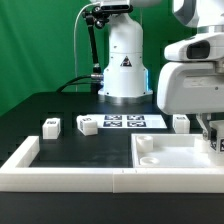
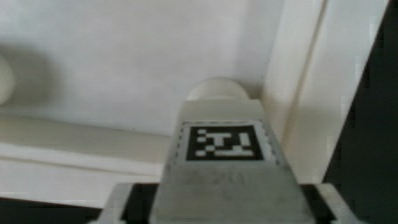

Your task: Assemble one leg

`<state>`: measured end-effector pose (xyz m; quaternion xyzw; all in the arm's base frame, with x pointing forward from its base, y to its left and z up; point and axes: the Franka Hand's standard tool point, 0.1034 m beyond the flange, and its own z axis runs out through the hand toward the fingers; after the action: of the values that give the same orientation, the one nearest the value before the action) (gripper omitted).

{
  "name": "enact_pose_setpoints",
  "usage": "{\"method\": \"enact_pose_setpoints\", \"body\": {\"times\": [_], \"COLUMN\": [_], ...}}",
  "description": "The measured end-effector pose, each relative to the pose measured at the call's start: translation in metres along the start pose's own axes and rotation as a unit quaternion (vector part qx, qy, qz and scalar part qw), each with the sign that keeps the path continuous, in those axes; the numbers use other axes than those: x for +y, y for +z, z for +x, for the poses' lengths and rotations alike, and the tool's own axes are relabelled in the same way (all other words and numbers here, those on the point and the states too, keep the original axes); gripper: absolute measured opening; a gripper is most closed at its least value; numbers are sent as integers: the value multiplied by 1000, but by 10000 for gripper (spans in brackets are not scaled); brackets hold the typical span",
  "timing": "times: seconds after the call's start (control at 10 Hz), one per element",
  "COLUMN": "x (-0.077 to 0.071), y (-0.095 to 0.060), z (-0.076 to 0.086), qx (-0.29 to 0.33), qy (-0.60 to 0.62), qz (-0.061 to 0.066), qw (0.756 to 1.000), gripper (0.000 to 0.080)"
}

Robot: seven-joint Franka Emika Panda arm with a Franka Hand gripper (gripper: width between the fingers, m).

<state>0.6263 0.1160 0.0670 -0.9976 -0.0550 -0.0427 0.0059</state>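
The marker board (image 1: 133, 122) lies at mid-frame, in front of the robot base (image 1: 124, 62). Two legs (image 1: 51, 125) (image 1: 88, 125) sit to its left, another (image 1: 181, 122) to its right. The panel (image 1: 165, 158) fills the lower right, inside the tray wall (image 1: 70, 179) along the bottom.

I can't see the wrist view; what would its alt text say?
A white leg with a black-and-white square tag points away from the camera, held between the claw sides, above a large white panel with a rounded recess.

Four legs (image 1: 51, 125) (image 1: 87, 125) (image 1: 181, 122) (image 2: 224, 135), one panel (image 1: 175, 152)
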Motion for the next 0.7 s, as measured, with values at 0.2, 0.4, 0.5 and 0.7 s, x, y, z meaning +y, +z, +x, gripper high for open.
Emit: {"method": "enact_pose_setpoints", "body": {"times": [0.2, 0.4, 0.5, 0.7], "x": [-3, -3, -3, 3], "y": [1, 1, 1, 1], "z": [-1, -1, -1, -2], "qx": [3, 5, 6, 6], "qy": [111, 199, 240, 297], "qz": [1, 1, 1, -5], "qw": [994, 980, 971, 955], "gripper": [291, 291, 291, 292]}}
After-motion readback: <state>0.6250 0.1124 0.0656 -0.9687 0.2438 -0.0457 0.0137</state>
